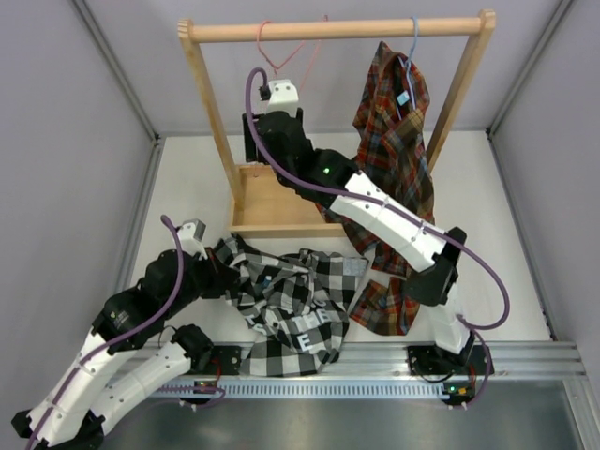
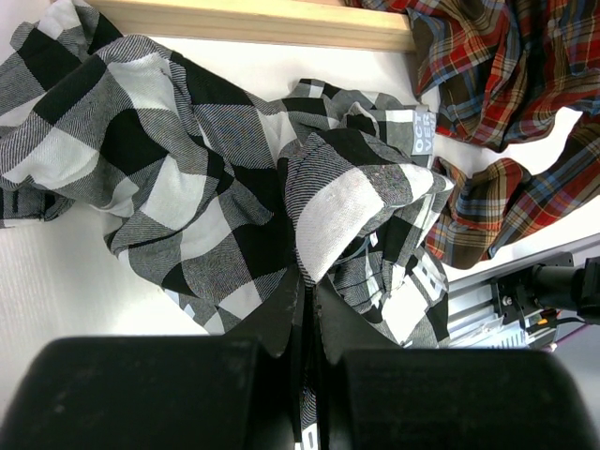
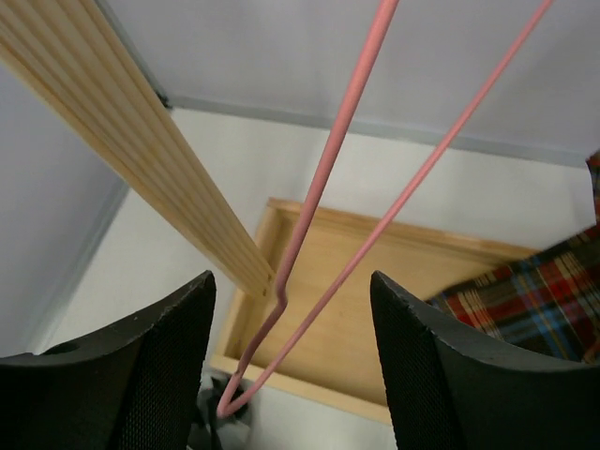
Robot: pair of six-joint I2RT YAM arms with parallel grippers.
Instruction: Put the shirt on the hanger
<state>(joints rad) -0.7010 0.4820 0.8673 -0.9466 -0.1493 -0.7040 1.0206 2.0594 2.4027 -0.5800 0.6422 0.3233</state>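
Note:
The black-and-white check shirt (image 1: 291, 300) lies crumpled on the table at the front, white lettering showing. My left gripper (image 1: 218, 272) is at its left edge. In the left wrist view the left gripper (image 2: 314, 302) is shut on a fold of the shirt (image 2: 187, 187). The pink wire hanger (image 1: 286, 52) hangs from the wooden rod at the left. My right gripper (image 1: 278, 77) is raised to it. In the right wrist view the right gripper (image 3: 292, 347) is open, and the hanger's two wires (image 3: 323, 173) run between the fingers without touching them.
The wooden rack has a top rod (image 1: 337, 30), a left post (image 1: 211, 103) and a base tray (image 1: 267, 202). A red, orange and blue plaid shirt (image 1: 398, 141) hangs on a light blue hanger at the right and drapes onto the table (image 2: 506, 84). A metal rail (image 1: 375, 361) runs along the front edge.

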